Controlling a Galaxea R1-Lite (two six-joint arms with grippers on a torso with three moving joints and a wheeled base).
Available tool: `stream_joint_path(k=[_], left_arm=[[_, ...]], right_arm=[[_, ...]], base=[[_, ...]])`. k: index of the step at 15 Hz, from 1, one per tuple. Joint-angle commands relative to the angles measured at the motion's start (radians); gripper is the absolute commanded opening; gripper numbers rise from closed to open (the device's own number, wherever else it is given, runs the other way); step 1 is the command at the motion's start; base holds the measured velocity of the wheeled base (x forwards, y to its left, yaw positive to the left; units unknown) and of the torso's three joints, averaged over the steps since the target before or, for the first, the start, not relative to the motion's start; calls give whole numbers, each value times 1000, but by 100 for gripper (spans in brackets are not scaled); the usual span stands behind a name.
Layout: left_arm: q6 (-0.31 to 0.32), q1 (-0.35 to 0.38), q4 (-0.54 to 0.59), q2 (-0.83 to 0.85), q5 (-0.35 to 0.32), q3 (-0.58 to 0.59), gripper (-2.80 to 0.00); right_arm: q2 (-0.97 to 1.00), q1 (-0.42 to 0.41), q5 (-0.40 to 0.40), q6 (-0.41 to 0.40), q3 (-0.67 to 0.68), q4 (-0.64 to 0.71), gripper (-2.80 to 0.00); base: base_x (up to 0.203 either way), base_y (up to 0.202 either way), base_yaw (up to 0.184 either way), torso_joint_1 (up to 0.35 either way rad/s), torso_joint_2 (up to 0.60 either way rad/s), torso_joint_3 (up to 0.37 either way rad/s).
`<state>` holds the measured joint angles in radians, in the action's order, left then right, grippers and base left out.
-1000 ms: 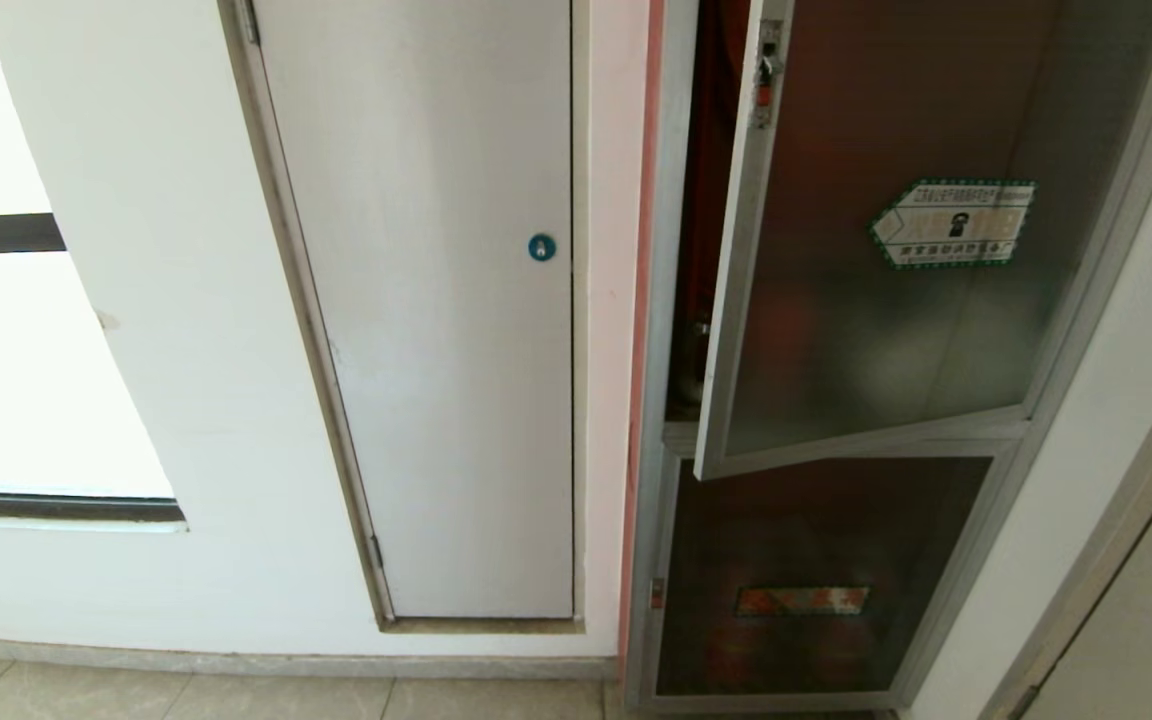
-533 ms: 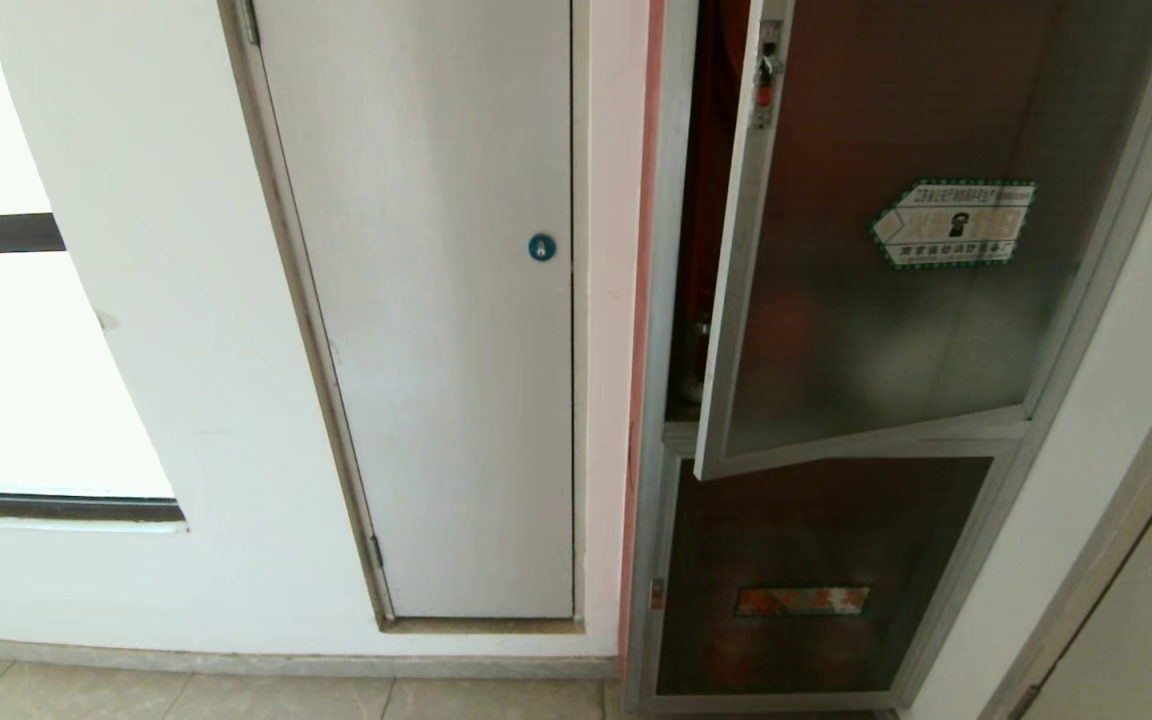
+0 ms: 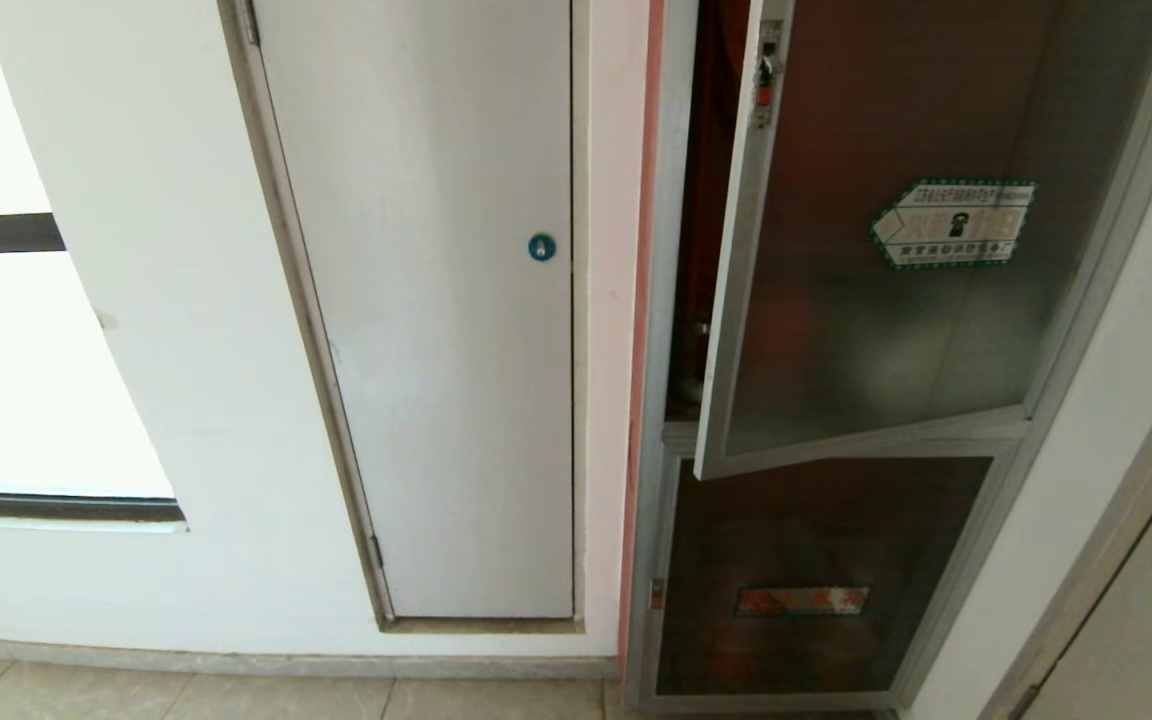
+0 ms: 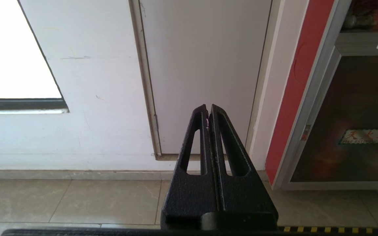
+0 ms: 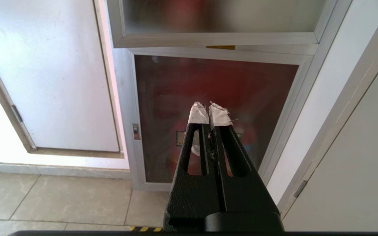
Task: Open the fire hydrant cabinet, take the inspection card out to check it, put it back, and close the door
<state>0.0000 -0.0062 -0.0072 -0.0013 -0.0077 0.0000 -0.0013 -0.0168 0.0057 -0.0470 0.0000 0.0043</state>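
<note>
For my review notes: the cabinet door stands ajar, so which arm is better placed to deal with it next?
Probably the right: the right gripper, shut and empty, faces the cabinet just below the ajar door. The left gripper, also shut, faces the white panel beside it.

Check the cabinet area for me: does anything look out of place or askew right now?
Only the door: it stands ajar, its latch edge swung out from the fire hydrant cabinet, leaving a gap onto the red interior. The smaller lower glass panel sits flush. Nothing looks spilled or damaged. Both the left gripper and right gripper are shut, clear of the door.
</note>
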Motion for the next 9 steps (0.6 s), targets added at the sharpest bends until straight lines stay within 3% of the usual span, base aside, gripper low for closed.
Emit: stream_joint_path(k=[1,9], left_arm=[[0,0,0,1,0,0,-280],[0,0,0,1,0,0,-280]], right_arm=[[0,0,0,-1,0,0,-280],[0,0,0,21,0,0,-280]], base=[[0,0,0,0,0,0],[0,0,0,0,0,0]])
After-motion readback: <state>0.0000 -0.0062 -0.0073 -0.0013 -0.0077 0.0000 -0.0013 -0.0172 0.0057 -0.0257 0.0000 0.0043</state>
